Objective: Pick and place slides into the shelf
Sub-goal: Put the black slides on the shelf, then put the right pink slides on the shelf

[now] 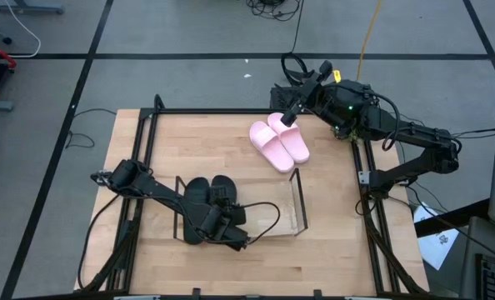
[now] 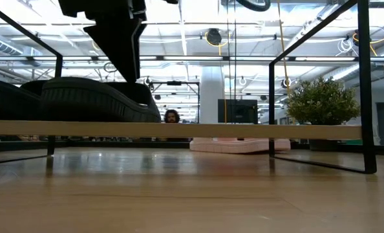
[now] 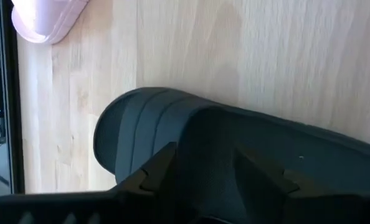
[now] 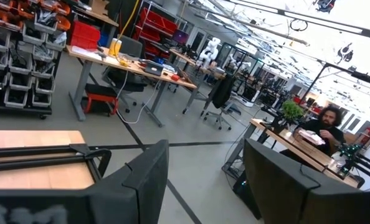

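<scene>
Two black slides (image 1: pixel 207 200) lie under left end effector (image 1: pixel 222 218).

A large open robotics lab or workshop — the right wrist view shows long workbenches (image 4: pixel 126 62) cluttered with tools, red tool cabinets (image 4: pixel 85 35), wall bins of parts (image 4: pixel 20 62), rolling office chairs (image 4: pixel 221 99) and a white humanoid robot (image 4: pixel 210 50) farther back. A person (image 4: pixel 324 127) sits at a desk — exposed ceiling ducts and strip lights run overhead, and a potted plant (image 2: pixel 321 102) stands beyond the table.
</scene>
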Available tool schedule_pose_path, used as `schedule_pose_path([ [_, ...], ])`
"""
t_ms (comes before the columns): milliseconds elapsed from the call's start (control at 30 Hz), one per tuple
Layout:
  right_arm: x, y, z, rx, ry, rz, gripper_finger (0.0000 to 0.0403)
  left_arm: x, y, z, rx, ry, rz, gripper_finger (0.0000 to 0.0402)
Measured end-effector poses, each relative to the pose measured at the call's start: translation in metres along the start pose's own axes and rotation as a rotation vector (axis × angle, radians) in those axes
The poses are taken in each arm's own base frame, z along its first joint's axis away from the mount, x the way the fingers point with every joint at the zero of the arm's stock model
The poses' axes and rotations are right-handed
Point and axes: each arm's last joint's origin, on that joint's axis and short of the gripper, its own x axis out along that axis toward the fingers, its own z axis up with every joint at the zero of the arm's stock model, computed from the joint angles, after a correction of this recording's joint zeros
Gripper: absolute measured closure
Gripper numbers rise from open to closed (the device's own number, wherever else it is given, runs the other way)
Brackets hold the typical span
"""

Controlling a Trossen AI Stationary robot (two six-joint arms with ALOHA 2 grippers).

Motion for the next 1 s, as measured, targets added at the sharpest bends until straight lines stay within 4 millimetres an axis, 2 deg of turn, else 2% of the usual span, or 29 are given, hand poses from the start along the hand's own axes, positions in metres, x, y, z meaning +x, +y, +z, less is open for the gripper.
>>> schedule_pose_path([
  [200, 0.000, 0.001, -0.002, -0.012, 0.020, 0.009, 0.0206, 0.001, 0.000, 0.000, -0.014, 0.039, -0.060, 0.0252],
  [467, 0.000, 0.001, -0.003, -0.015, 0.024, 0.011, 0.0206, -0.023, 0.015, -0.003, -0.110, -0.009, -0.112, 0.0252],
  [600, 0.000, 0.001, -0.003, -0.015, 0.024, 0.012, 0.0206, -0.047, 0.030, -0.003, -0.161, -0.074, -0.153, 0.0252],
  [767, 0.000, 0.002, -0.004, -0.072, 0.035, 0.015, 0.0206, -0.087, 0.056, -0.007, -0.217, -0.200, -0.199, 0.0252],
  [867, -0.003, 0.003, -0.010, -0.196, 0.098, 0.051, 0.0206, -0.112, 0.078, -0.016, -0.251, -0.273, -0.181, 0.0252],
  [1000, -0.008, 0.008, -0.033, -0.353, 0.279, 0.194, 0.0206, -0.137, 0.109, -0.038, -0.286, -0.347, -0.103, 0.0252],
])
